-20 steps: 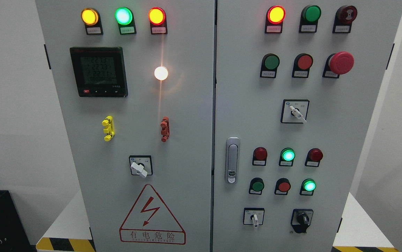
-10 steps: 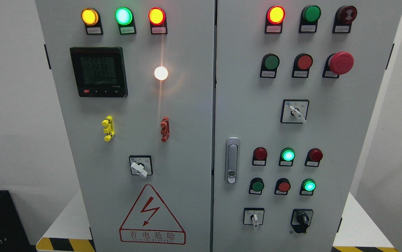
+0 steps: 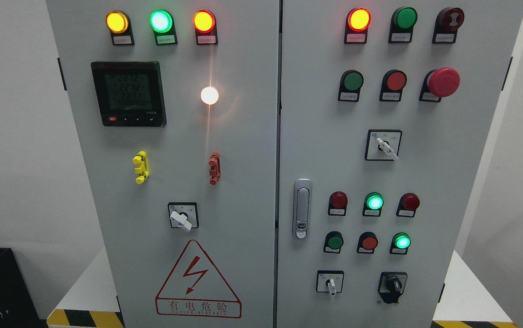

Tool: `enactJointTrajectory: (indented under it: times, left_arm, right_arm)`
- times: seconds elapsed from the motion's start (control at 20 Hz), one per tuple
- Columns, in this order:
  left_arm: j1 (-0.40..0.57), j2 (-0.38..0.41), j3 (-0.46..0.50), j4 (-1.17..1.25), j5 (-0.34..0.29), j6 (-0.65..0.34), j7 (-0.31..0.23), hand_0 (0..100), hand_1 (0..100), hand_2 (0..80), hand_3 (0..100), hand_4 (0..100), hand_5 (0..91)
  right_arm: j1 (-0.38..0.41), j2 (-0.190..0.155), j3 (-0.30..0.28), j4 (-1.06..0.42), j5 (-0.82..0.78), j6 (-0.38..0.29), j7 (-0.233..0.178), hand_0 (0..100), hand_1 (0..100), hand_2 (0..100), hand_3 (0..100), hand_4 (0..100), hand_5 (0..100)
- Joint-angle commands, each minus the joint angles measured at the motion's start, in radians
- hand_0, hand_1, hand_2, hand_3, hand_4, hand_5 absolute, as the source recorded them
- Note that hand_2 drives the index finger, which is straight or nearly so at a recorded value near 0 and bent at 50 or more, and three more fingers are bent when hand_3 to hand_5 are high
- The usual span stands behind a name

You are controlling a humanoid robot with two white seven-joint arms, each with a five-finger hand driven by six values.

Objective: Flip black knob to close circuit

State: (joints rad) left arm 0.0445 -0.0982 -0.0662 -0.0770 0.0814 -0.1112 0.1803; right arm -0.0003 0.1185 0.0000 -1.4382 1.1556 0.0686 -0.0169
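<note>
I'm looking straight at the grey cabinet (image 3: 243, 136), two doors side by side, and neither hand of mine is in the frame, so I cannot tell whether either one is open or closed.

The black knob (image 3: 393, 285) sits at the bottom right of the right door, low on the panel, its grip standing roughly upright on a black plate. Just to its left is a white selector (image 3: 330, 285) in a square frame, lever pointing down. Above the pair, two rows of three buttons: the green lamp (image 3: 374, 201) in the middle of the upper row is lit, and another green one (image 3: 402, 241) glows at the right end of the lower row. Higher up there's a second white switch (image 3: 385, 146), lever angled down to the right, and near the top right the big red mushroom button (image 3: 443, 82). The door latch (image 3: 302, 208) runs vertically along the right door's left edge.

On the left door: meter (image 3: 128, 93) lit with digits too small to read, a bright white lamp (image 3: 209, 95) to its right, a yellow clip (image 3: 141, 167) and a red clip (image 3: 215, 168) below, then a white-handled switch (image 3: 182, 217) above the red warning triangle (image 3: 196, 281).
</note>
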Motion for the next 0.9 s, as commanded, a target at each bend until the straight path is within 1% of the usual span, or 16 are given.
enactJointTrajectory:
  times: [0.0, 0.1, 0.2, 0.45, 0.55, 0.6, 0.85]
  left_arm:
    - [0.000, 0.000, 0.000, -0.001, 0.000, -0.001, -0.005, 12, 56, 0.0, 0, 0, 0.0]
    - [0.000, 0.000, 0.000, -0.001, 0.000, -0.001, -0.005, 12, 56, 0.0, 0, 0, 0.0]
    - [0.000, 0.000, 0.000, -0.001, 0.000, -0.001, -0.004, 12, 56, 0.0, 0, 0, 0.0]
    - [0.000, 0.000, 0.000, 0.000, 0.000, -0.001, -0.004, 12, 56, 0.0, 0, 0, 0.0]
    - [0.000, 0.000, -0.001, -0.001, 0.000, -0.001, -0.005, 12, 56, 0.0, 0, 0, 0.0]
    - [0.000, 0.000, 0.000, 0.000, 0.000, -0.001, -0.004, 12, 56, 0.0, 0, 0, 0.0]
    - [0.000, 0.000, 0.000, -0.001, 0.000, -0.001, -0.004, 12, 56, 0.0, 0, 0, 0.0]
  right_arm:
    - [-0.007, 0.010, 0.000, -0.244, 0.033, 0.031, 0.022, 0, 0, 83, 96, 80, 73]
    - [-0.009, 0.010, -0.005, -0.261, 0.035, 0.045, 0.026, 0, 0, 83, 97, 80, 73]
    - [-0.010, 0.010, -0.009, -0.283, 0.048, 0.059, 0.048, 0, 0, 83, 97, 81, 74]
    - [-0.029, 0.007, -0.021, -0.288, 0.098, 0.089, 0.054, 0, 0, 83, 98, 82, 75]
    - [-0.032, 0.009, -0.025, -0.294, 0.099, 0.100, 0.077, 0, 0, 83, 98, 82, 75]
    - [-0.036, 0.007, -0.025, -0.295, 0.099, 0.108, 0.080, 0, 0, 83, 98, 82, 75]
    - [-0.089, 0.001, -0.052, -0.288, 0.121, 0.112, 0.084, 0, 0, 83, 98, 82, 76]
